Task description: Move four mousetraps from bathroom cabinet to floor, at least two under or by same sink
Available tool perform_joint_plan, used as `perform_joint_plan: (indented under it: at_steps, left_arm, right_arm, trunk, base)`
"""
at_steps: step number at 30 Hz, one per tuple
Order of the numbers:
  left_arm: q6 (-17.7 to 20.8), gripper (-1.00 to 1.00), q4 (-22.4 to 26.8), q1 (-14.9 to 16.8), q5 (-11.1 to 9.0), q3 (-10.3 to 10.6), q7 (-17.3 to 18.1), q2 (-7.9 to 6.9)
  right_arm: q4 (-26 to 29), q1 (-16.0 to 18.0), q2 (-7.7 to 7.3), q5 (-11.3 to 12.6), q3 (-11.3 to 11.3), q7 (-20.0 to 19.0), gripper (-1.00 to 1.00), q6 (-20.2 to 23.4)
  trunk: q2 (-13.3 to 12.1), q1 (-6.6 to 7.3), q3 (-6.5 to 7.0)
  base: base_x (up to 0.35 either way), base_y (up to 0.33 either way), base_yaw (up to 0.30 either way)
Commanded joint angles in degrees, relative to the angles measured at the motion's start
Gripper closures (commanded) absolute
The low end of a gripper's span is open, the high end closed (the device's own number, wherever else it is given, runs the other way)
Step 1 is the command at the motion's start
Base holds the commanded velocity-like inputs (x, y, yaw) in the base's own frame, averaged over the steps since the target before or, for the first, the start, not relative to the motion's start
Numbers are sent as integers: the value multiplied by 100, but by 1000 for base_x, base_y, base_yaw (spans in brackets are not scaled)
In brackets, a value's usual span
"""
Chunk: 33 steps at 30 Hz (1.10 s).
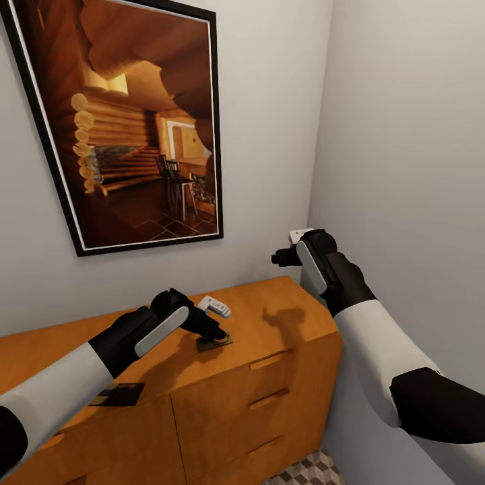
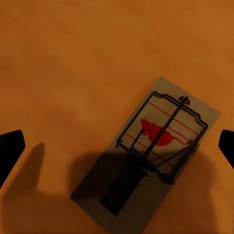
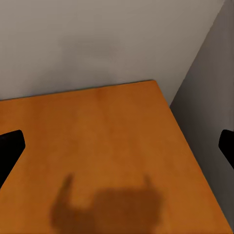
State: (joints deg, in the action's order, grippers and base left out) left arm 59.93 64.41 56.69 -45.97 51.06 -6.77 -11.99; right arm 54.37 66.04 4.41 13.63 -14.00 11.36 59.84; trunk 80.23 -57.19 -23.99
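Directly beneath the spread left tool (image 2: 117, 146) lies a mousetrap (image 2: 146, 158).

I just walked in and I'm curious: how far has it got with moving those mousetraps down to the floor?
Barely started, it seems. Two mousetraps sit on the cabinet top: one under the left gripper, another nearer the front edge. In the left wrist view the open fingers straddle the first trap without touching it. The right gripper hangs open and empty. The small patch of bathroom floor showing holds no trap. Picking up and placing all remain.
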Motion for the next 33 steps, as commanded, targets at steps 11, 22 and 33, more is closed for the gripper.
perform_joint_plan:
  at_steps: [11,22,33]
  left_arm:
    - [7,-100,-12,8,-118,37,-61,9]
    - [7,-100,-178,8,-148,55,-60,147]
    - [7,-100,-358,8,-149,54,-69,255]
  right_arm:
    - [3,6,-1,60,-13,59,-100,16]
    - [3,6,-1,67,-15,59,-100,16]
    - [3,6,-1,82,-15,59,-100,16]
  trunk:
    - [4,0,-7]
    - [4,0,-7]
    - [4,0,-7]
  base:
    - [1,0,0]
    - [0,0,0]
    - [0,0,0]
